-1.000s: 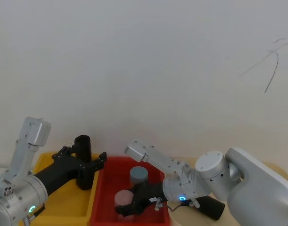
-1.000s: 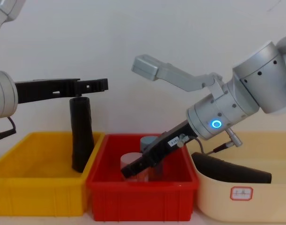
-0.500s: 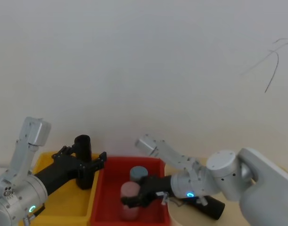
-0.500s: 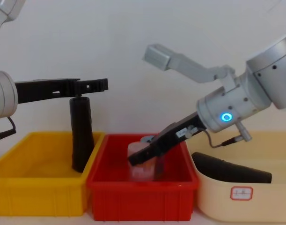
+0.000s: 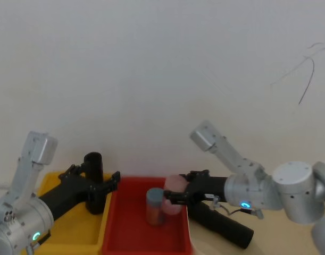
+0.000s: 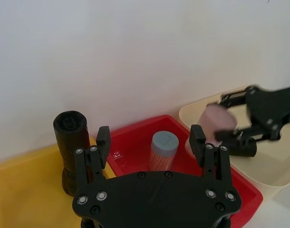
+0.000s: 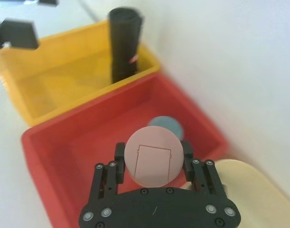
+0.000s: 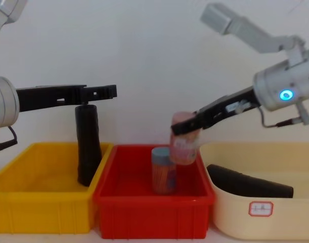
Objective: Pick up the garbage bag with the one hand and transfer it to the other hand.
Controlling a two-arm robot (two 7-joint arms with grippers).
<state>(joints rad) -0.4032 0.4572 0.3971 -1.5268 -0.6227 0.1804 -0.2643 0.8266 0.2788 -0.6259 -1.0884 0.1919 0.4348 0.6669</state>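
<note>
0 of the transfer looks done: garbage bag [image 8: 88, 146] stands upright at the right end of the yellow bin [image 8: 23, 188], ungrasped. Left gripper [image 8: 101, 91] hangs spread open just above its top. Right gripper [image 8: 187, 125] is clamped on a pink jar [image 8: 183, 145] lifted over the red bin [image 8: 119, 202], beside a blue-lidded jar [image 8: 163, 171]. Pickup and handover remain. The second black roll [image 8: 250, 183] lies partly hidden behind the cream tub [image 8: 296, 212] wall.

Three tubs stand in a row on the white table [image 8: 53, 238], against a white wall: a yellow bin [image 8: 43, 202] at the robot's left, a red bin [image 8: 154, 212] touching it in the middle, and a cream tub [image 8: 265, 217] with a small label at the right.
</note>
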